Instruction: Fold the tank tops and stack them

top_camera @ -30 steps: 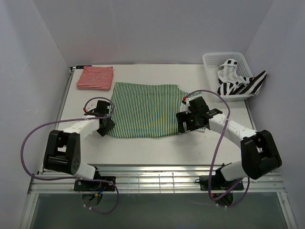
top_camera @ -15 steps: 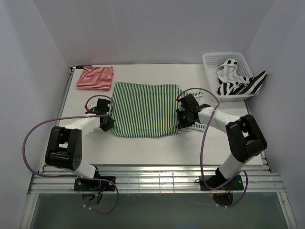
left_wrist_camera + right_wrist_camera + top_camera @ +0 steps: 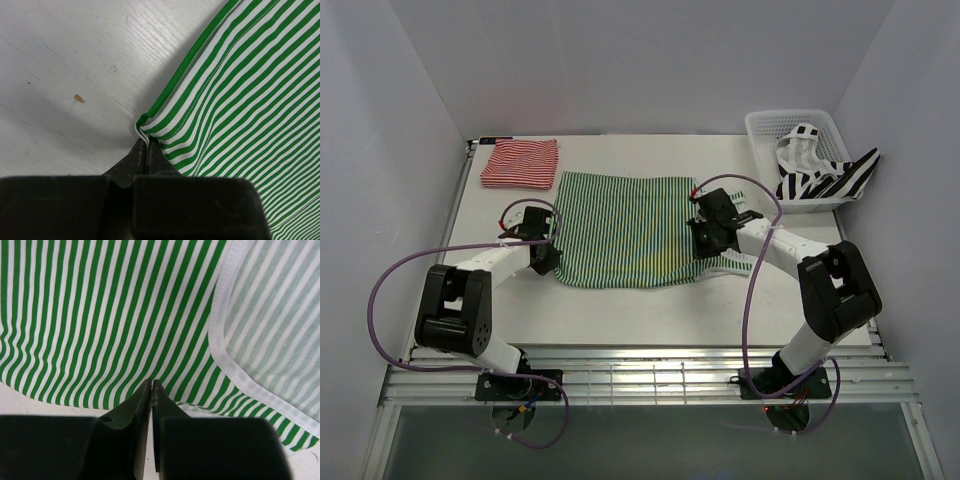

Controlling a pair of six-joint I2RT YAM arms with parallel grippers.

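The green top [image 3: 620, 230] lies flat. Left claw [image 3: 146, 145] pinches its left hem closed; right claw [image 3: 151, 385], closed, seemingly nips its right edge. Only overhead shows bare surface [image 3: 650, 310] in front.

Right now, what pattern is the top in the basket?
The tank top has broad black-and-white stripes, clearest in the top external view.

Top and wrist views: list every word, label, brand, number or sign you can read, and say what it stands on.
None can be read: the green top, red top, black-and-white top, basket and table show no text.
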